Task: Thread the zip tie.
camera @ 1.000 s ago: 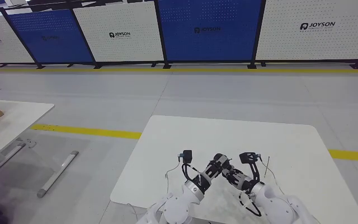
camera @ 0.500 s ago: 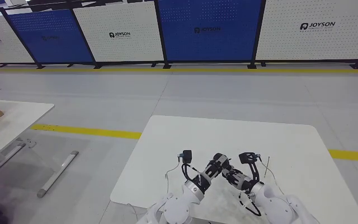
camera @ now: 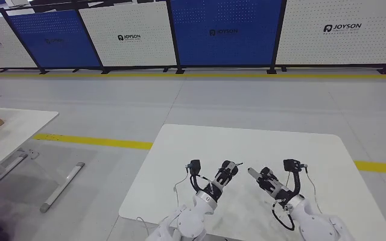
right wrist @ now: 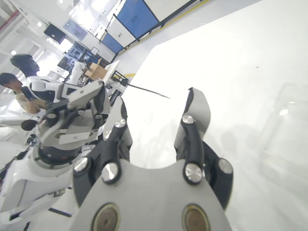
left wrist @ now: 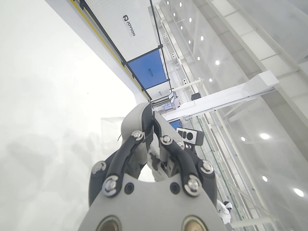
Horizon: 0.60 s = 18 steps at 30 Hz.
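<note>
Top view first: a white, round-cornered bench (camera: pixel 301 144) stands on a pale grey floor, and both arms are low over its near edge. The left gripper (camera: pixel 230 167) sits near the middle of that edge and is angled towards the far side. The right gripper (camera: pixel 252 173) is just beside it, the two close but apart. Behind them a yellow floor line (camera: pixel 90 141) runs across, and further back stands a row of blue and white perforated panels (camera: pixel 226 30).

Over to the left wrist view. The left gripper (left wrist: pixel 152 115) has its two grey fingers with black pads (left wrist: pixel 147 123) pressed tight together, tips raised above the white bench top. What sits between the pads cannot be made out from this angle.

Now the right wrist view, and here it is: a thin, dark, straight zip tie (right wrist: pixel 149 91) juts out from the tip of the left gripper (right wrist: pixel 102 86), so that gripper is pinching one end of it. The strip runs out in the air above the bench, its free end pointing across towards the right gripper (right wrist: pixel 157 104). That gripper is spread wide, fingers well apart with nothing between them. The tie's free tip hangs just beyond the gap between those fingers and touches neither one.
</note>
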Each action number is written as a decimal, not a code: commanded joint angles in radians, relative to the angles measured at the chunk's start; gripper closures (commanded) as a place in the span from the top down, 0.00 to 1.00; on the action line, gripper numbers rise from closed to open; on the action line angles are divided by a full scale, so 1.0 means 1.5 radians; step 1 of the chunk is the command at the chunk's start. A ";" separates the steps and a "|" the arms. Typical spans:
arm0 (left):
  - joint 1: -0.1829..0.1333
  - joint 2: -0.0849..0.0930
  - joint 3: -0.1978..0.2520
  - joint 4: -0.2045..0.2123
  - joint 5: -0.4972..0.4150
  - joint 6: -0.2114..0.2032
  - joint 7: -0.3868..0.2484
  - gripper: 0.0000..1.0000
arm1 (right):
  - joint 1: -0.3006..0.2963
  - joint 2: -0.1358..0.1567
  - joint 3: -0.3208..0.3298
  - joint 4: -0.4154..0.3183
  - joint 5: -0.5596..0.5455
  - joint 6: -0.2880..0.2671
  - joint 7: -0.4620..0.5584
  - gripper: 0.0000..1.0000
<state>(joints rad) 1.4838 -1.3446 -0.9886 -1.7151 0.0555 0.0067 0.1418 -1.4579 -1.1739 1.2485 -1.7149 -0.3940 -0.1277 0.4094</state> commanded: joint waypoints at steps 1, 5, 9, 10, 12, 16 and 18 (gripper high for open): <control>0.000 0.000 -0.003 0.003 -0.001 0.002 0.001 0.00 | -0.016 0.003 0.029 -0.010 0.021 -0.004 -0.015 1.00; 0.000 0.000 -0.007 0.006 -0.003 0.005 0.001 0.00 | -0.056 0.007 0.098 -0.024 0.094 -0.023 -0.051 1.00; 0.002 0.001 -0.013 0.011 0.009 0.018 0.003 0.00 | -0.098 0.008 0.173 -0.021 0.216 -0.030 -0.106 1.00; 0.002 0.000 -0.014 0.011 0.003 0.024 0.003 0.00 | -0.107 0.006 0.189 -0.023 0.254 -0.012 -0.132 1.00; 0.002 0.000 -0.014 0.010 -0.003 0.025 0.002 0.00 | -0.112 0.005 0.192 -0.025 0.280 -0.011 -0.131 1.00; 0.002 0.000 -0.014 0.010 -0.003 0.025 0.002 0.00 | -0.112 0.005 0.192 -0.025 0.280 -0.011 -0.131 1.00; 0.002 0.000 -0.014 0.010 -0.003 0.025 0.002 0.00 | -0.112 0.005 0.192 -0.025 0.280 -0.011 -0.131 1.00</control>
<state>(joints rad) 1.4869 -1.3447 -1.0102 -1.6995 0.0504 0.0443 0.1449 -1.6250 -1.1661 1.5363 -1.7529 0.0236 -0.1443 0.2136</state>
